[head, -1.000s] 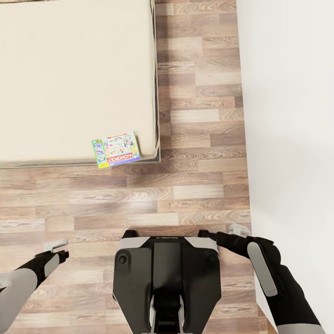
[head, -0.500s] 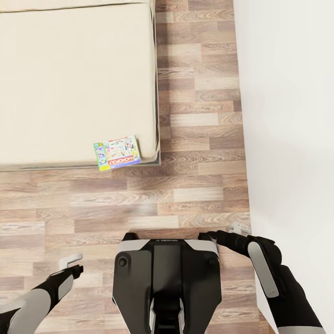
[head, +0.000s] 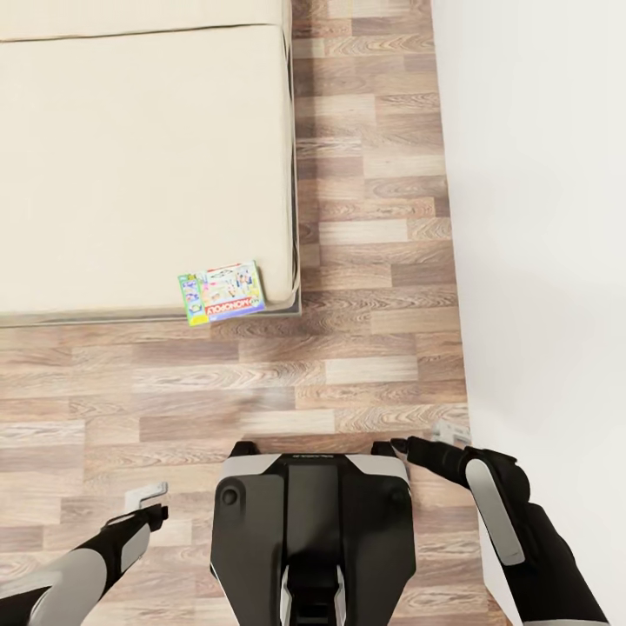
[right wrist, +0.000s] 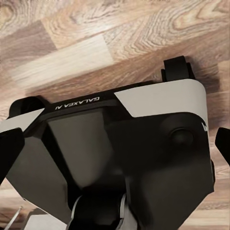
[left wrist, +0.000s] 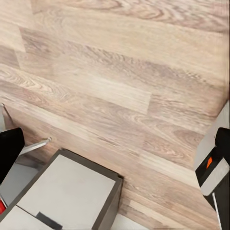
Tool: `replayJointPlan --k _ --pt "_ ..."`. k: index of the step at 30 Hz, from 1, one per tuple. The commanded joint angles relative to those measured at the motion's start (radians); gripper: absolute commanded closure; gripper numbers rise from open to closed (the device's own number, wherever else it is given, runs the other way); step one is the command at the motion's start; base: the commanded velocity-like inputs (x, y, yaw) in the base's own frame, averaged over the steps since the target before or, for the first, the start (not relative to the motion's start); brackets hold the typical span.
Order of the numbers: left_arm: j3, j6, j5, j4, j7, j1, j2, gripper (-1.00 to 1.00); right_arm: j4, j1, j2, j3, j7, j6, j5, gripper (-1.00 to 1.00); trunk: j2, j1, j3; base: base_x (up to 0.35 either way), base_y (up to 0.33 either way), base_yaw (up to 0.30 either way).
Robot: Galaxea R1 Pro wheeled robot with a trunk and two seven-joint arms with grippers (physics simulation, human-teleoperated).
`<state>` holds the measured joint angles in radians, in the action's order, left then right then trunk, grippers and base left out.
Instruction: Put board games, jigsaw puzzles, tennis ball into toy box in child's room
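One board game (head: 222,292), a flat box with a green, white and red cartoon cover, lies on the near right corner of the bed (head: 130,156), slightly over the mattress edge. My left gripper (head: 144,498) hangs low over the floor left of my base, open and empty; its fingers (left wrist: 214,160) stand wide apart in the left wrist view. My right gripper (head: 449,431) is at the base's right front corner, close to the wall, also open and empty, with its fingertips (right wrist: 9,149) apart. Both grippers are well short of the game.
My dark base (head: 311,522) fills the lower middle of the head view. A white wall (head: 539,261) runs along the right side. A strip of wooden floor (head: 365,217) lies between bed and wall, and more floor separates me from the bed's near edge.
The whole head view has shifted slightly, with the bed sliding down the picture, so the camera moved. My left gripper has drawn in closer to the base. The right arm barely moved.
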<state>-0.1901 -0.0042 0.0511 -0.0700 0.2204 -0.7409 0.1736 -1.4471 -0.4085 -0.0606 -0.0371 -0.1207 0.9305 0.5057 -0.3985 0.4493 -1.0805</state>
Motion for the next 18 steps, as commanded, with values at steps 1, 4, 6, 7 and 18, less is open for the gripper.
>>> replayJointPlan --k 1,4,6,7,18 --pt "0.0 0.0 0.005 0.0 0.002 0.0 -0.003 -1.0 -0.001 0.0 0.0 0.0 -0.01 0.003 0.01 -1.0 -0.001 0.001 0.001 0.0 0.0 0.0" --pt "0.002 0.0 0.006 0.002 -0.001 0.001 -0.009 -1.0 -0.001 0.001 -0.001 -0.002 -0.01 0.003 0.011 -1.0 -0.001 0.001 0.006 0.0 0.0 0.0" --pt "0.002 0.002 0.008 0.002 -0.004 0.001 -0.008 -1.0 -0.001 0.002 -0.002 -0.002 -0.01 0.002 0.012 -1.0 -0.001 0.001 0.009 0.0 0.0 0.0" --pt "0.002 0.005 0.008 0.002 -0.004 0.001 -0.007 -1.0 -0.001 0.002 -0.002 -0.002 -0.011 0.002 0.013 -1.0 -0.001 0.001 0.011 0.0 0.0 0.0" --pt "-0.001 0.106 0.009 -0.005 -0.008 0.002 -0.007 -1.0 0.0 0.002 -0.005 -0.004 -0.01 0.002 0.015 -1.0 -0.001 0.001 0.029 0.0 0.0 0.0"
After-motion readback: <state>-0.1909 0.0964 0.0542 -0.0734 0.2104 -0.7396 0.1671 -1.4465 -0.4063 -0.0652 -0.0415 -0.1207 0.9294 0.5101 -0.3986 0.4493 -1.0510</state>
